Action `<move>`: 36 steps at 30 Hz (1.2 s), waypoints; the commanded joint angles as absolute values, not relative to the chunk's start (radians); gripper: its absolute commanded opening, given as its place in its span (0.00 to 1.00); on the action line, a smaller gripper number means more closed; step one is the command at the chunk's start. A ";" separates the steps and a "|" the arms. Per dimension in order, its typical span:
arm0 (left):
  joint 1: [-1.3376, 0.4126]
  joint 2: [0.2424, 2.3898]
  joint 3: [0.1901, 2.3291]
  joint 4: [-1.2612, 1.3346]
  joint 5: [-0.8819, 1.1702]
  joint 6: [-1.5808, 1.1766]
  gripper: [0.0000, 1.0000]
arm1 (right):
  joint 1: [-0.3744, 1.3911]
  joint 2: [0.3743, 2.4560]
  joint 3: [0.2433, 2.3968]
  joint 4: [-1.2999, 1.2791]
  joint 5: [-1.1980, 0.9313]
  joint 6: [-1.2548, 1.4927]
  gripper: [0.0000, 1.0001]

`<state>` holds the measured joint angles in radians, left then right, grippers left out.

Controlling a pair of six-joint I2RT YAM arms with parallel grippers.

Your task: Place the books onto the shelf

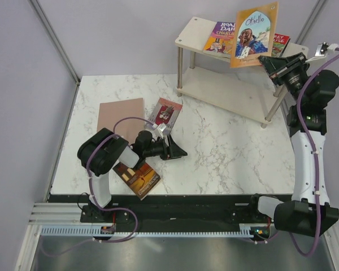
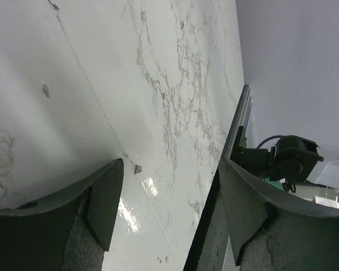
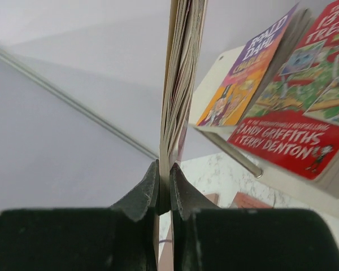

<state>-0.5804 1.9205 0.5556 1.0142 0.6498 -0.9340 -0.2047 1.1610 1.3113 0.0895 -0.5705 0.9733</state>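
Bottom left, the brown book (image 1: 138,178) waits on the worktop (image 1: 226,152); left fingers (image 2: 104,197) apart, empty. Upper right, right fingers (image 3: 141,195) clamp Othello (image 1: 254,35) above the shelf (image 1: 192,31). Thin edge-pinch: it may swing and knock Roald Dahl (image 1: 221,36) off.

A white, grey-veined marble table (image 1: 226,164) stands between pale lavender-grey walls (image 1: 22,84). Thin silver frame bars (image 1: 53,39) slant up the walls. A black strip (image 1: 175,199) edges the table's near side, with a grey metal surface (image 1: 175,257) below it.

Bright, diffuse light, soft shadows; glare patch on the desk (image 2: 101,84) beside the left end effector (image 2: 170,164); right wrist foreground blurred.
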 commanded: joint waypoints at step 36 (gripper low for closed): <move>-0.586 1.962 0.535 1.075 0.620 -0.904 0.76 | -0.299 1.289 1.296 0.106 -0.379 1.161 0.10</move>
<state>-0.5812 1.9385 0.5457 1.0721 0.6365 -0.9340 -0.2974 1.3098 1.3201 0.0456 -0.3908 1.1255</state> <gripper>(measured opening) 0.755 0.128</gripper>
